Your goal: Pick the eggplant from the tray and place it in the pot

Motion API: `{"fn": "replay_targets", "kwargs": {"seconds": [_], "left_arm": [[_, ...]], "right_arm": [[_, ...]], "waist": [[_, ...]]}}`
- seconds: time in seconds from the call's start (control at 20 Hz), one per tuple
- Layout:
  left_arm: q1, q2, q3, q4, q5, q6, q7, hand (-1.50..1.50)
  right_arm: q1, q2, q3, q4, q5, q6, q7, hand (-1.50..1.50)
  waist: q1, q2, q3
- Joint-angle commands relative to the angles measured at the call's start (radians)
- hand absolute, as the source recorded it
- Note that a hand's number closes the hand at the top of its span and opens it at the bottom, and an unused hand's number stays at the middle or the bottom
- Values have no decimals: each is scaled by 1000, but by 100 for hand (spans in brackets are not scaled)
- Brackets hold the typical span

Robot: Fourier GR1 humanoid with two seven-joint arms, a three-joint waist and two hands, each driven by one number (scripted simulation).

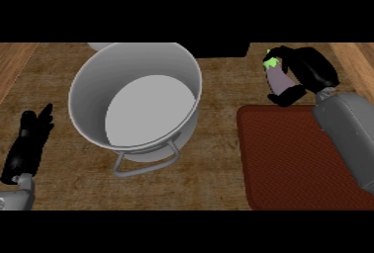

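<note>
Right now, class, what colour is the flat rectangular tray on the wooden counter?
Dark red tray, seen in the head view.

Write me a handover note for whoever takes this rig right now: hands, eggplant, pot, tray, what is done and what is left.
Right hand: curled round the purple eggplant with the green stem, holding it above the counter just beyond the dark red rectangular tray's far edge.
Left hand: open, resting at the view's left edge, holding nothing.
Large grey metal pot: left of the tray, nothing inside.
Done: eggplant picked off the tray.
Left: carry it left over the pot and release it inside.
</note>
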Motion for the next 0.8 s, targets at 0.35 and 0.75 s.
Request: {"fn": "replay_targets", "kwargs": {"seconds": [0.35,0.75], "left_arm": [[13,-4,21,2,5,-8,-1,0],[-33,-38,-12,-21,-31,-6,42,0]], "right_arm": [[29,-8,-163,-539,-254,72,6,150],[-99,75,-87,-743,-242,250,341,150]], "waist": [[-11,-3,-2],[15,4,-2]]}}
